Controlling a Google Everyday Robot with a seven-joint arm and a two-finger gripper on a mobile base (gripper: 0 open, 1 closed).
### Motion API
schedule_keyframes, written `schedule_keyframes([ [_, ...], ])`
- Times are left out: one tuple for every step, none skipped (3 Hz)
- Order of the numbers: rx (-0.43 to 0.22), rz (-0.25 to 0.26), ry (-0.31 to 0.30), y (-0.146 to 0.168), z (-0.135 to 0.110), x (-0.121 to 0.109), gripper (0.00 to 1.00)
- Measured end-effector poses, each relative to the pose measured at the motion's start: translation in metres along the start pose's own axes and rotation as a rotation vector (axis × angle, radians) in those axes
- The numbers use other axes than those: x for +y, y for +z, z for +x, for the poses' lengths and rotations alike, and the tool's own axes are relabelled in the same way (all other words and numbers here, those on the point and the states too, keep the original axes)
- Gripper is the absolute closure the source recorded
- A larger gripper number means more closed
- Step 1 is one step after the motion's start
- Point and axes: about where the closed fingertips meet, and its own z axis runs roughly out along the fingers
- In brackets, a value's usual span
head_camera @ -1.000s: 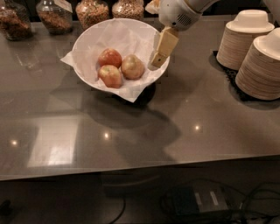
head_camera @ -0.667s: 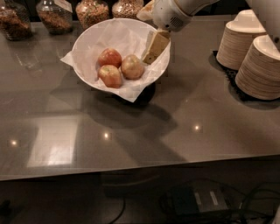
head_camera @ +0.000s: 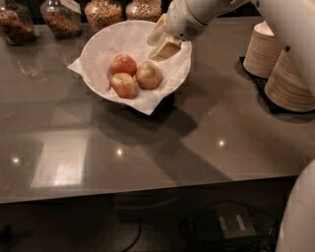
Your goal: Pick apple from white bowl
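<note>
Three fruits (head_camera: pixel 124 84) in white bowl (head_camera: pixel 101 47), surface's (head_camera: pixel 197 128) far edge | gripper (head_camera: pixel 163 43) over right rim, state unclear | descend centred on apple (head_camera: pixel 148 75).

I can read no words or numbers anywhere (the pale tag (head_camera: pixel 72 5) on one jar (head_camera: pixel 60 19) shows no lettering I can make out). My gripper (head_camera: pixel 160 47) hangs over the white bowl (head_camera: pixel 94 55), at its far rim.

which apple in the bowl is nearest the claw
The palest, yellowish-tan apple on the right; the claw hangs over the paper-lined white bowl just behind it.
</note>
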Motion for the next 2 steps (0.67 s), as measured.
schedule_keyframes([
  [-0.001,-0.039,0.006,0.021,0.011,0.003,0.36],
  [0.0,-0.072,0.017,0.039,0.022,0.006,0.28],
])
